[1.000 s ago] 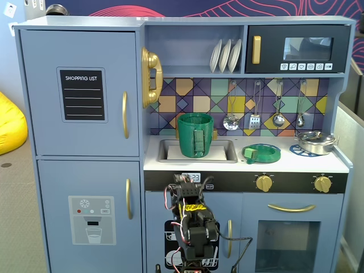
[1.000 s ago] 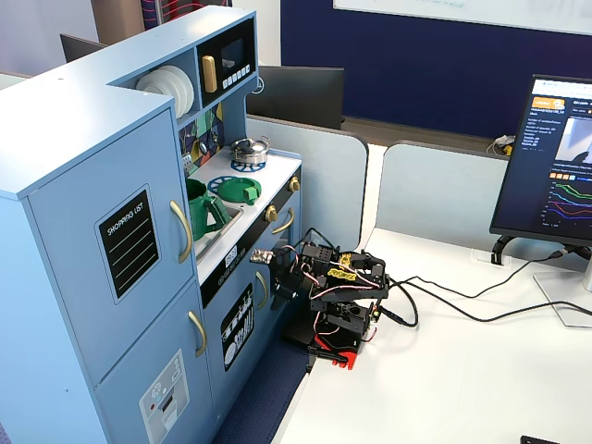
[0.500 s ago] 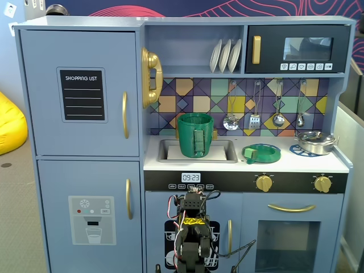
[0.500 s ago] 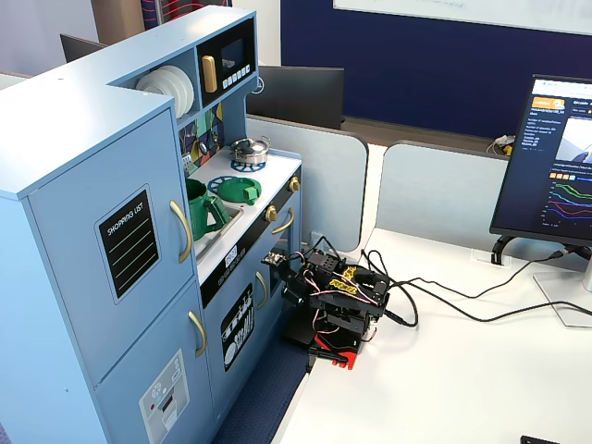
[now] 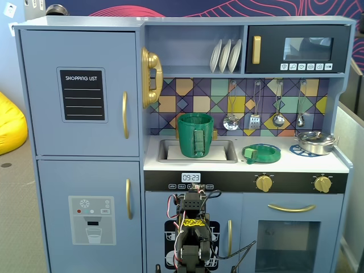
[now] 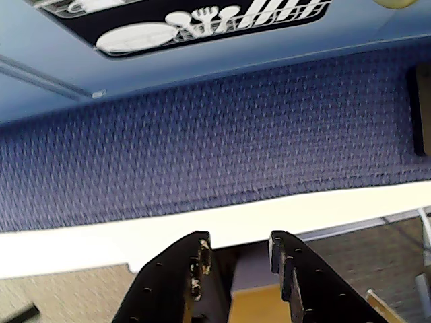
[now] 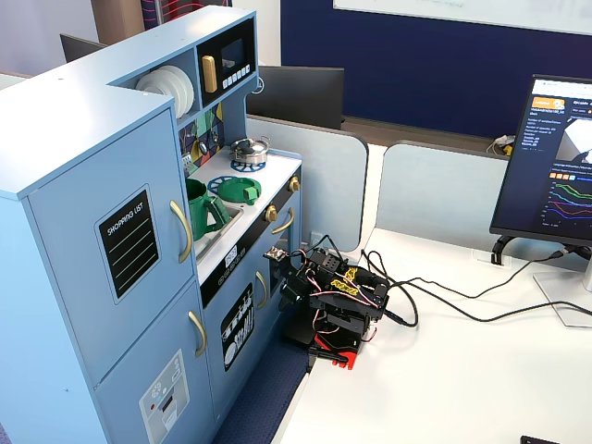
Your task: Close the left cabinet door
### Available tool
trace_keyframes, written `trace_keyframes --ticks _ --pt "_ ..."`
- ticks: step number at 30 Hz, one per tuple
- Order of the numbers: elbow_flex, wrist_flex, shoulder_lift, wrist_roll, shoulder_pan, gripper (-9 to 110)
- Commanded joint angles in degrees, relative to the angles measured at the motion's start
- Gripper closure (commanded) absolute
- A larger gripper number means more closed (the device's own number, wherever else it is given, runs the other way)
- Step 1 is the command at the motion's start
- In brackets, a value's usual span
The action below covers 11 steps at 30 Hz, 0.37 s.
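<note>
The left cabinet door (image 5: 79, 94) is light blue with a black "SHOPPING LIST" panel and a curved gold handle (image 5: 125, 115). It lies flush with the cabinet front in both fixed views (image 7: 102, 250). My arm (image 5: 191, 227) is folded low in front of the kitchen's lower middle door, well right of and below that door, and it also shows on the white table (image 7: 338, 301). In the wrist view my gripper (image 6: 240, 243) points down at a blue mat (image 6: 222, 134). Its jaws stand a little apart with nothing between them.
Below the left door is the blue dispenser door (image 5: 85, 216). A gold toy phone (image 5: 151, 77) hangs beside the door's handle. A green pot (image 5: 195, 135) stands in the sink and a green lid (image 5: 261, 152) lies on the counter. Cables (image 7: 444, 296) and a monitor (image 7: 550, 157) are on the table.
</note>
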Motion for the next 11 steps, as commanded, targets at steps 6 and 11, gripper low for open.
trace_keyframes --ticks 6,11 --pt "1.1 9.9 -0.2 -0.4 0.2 98" --pt "1.1 9.9 -0.2 -0.4 0.1 98"
